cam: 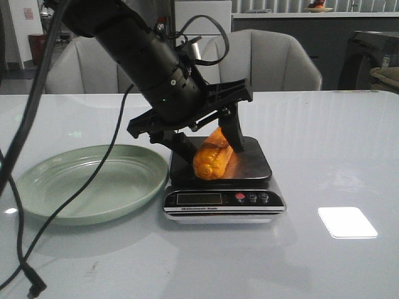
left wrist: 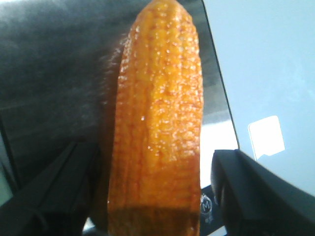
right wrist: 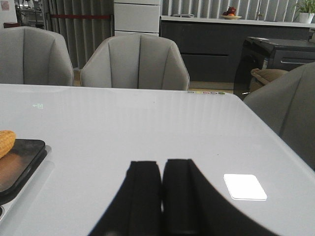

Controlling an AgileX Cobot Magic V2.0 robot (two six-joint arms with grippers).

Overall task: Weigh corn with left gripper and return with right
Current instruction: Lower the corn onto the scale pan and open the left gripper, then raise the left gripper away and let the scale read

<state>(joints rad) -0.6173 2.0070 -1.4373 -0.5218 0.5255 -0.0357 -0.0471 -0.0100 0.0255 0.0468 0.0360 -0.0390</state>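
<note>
The orange-yellow corn (cam: pixel 212 159) lies on the black platform of the scale (cam: pixel 252 163). My left gripper (cam: pixel 215 148) is tilted down over it, one finger on each side of the cob. In the left wrist view the corn (left wrist: pixel 157 98) fills the middle, and the left gripper (left wrist: pixel 152 157) is open, with a gap showing between the cob and the finger (left wrist: pixel 241 187). My right gripper (right wrist: pixel 161 167) is shut and empty, well above the bare table to the right of the scale (right wrist: pixel 19 157). The corn's tip (right wrist: pixel 4 140) shows at that view's edge.
A pale green empty plate (cam: pixel 75 187) sits just left of the scale. A black cable (cam: pixel 19 243) hangs across the left side of the table. Grey chairs (cam: pixel 268 56) stand behind the far table edge.
</note>
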